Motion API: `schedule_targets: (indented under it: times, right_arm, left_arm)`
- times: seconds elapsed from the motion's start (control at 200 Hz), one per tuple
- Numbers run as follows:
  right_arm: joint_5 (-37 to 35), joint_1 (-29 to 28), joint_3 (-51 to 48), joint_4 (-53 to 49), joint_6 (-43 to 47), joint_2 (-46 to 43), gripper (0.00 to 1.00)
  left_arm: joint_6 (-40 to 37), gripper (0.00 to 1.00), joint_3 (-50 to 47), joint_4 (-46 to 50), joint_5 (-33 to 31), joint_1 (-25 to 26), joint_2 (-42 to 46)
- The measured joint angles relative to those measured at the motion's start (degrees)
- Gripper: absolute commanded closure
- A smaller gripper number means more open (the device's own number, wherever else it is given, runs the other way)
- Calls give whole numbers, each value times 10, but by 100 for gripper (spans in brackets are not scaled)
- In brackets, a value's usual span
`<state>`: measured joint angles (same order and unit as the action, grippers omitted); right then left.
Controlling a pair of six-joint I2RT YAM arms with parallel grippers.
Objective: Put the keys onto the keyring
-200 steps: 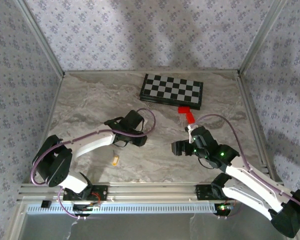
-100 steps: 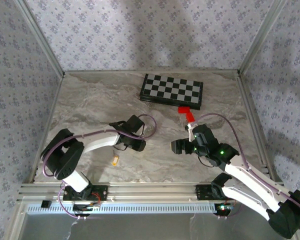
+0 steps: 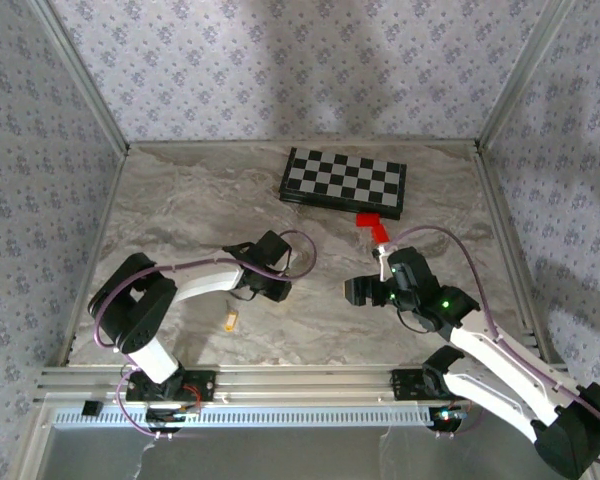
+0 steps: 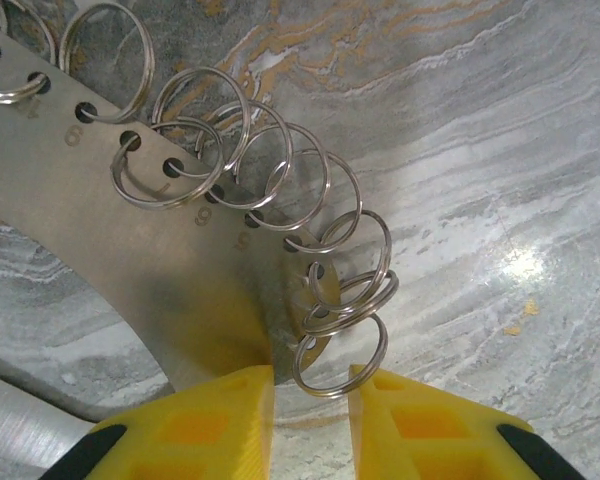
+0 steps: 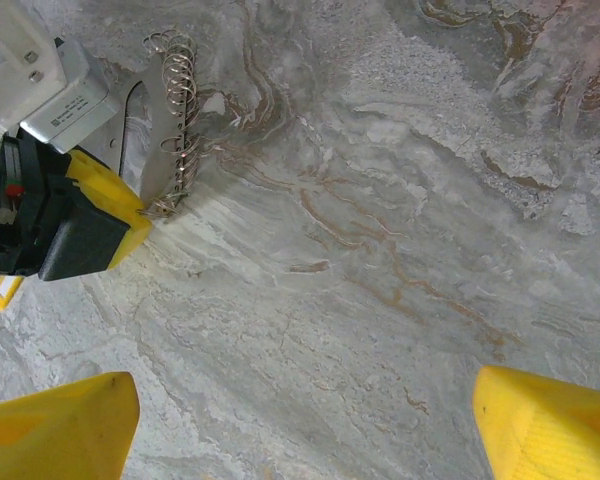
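- There's the key (image 3: 231, 320), orange-yellow head, lying loose on the marble table (image 3: 170, 210) near the front edge, on the near side of the left arm's forearm and clear of both grippers.
- Off to its right and a little farther back is the keyring (image 4: 195, 290): a curved metal strip with numbered holes and a row of split rings threaded through them.
- The left gripper (image 4: 312, 382) is right at the strip's end. Its yellow pads (image 4: 220, 420) are drawn in to a slim gap with the last ring sitting between them. Whether they're truly pinching it, I can't tell.
- The right wrist view catches that same strip (image 5: 145, 150) lying flat beside the left gripper's yellow finger.
- The right gripper (image 3: 355, 293) faces it across the marble, jaws spread wide.
- At the back there's a chessboard (image 3: 345, 182), with a red block (image 3: 373, 228) just in front of it.
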<state>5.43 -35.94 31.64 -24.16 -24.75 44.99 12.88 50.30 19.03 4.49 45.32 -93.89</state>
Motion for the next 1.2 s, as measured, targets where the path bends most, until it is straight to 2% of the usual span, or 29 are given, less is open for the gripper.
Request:
schedule_targets:
  times: [0.635,1.199]
  right_arm:
    - [5,13,0,0,0,-4,13]
    - [6,20,0,0,0,-15,14]
  left_arm:
    - [-52,72,23,2,-19,0,0]
    - [-73,82,32,4,-19,11,-10]
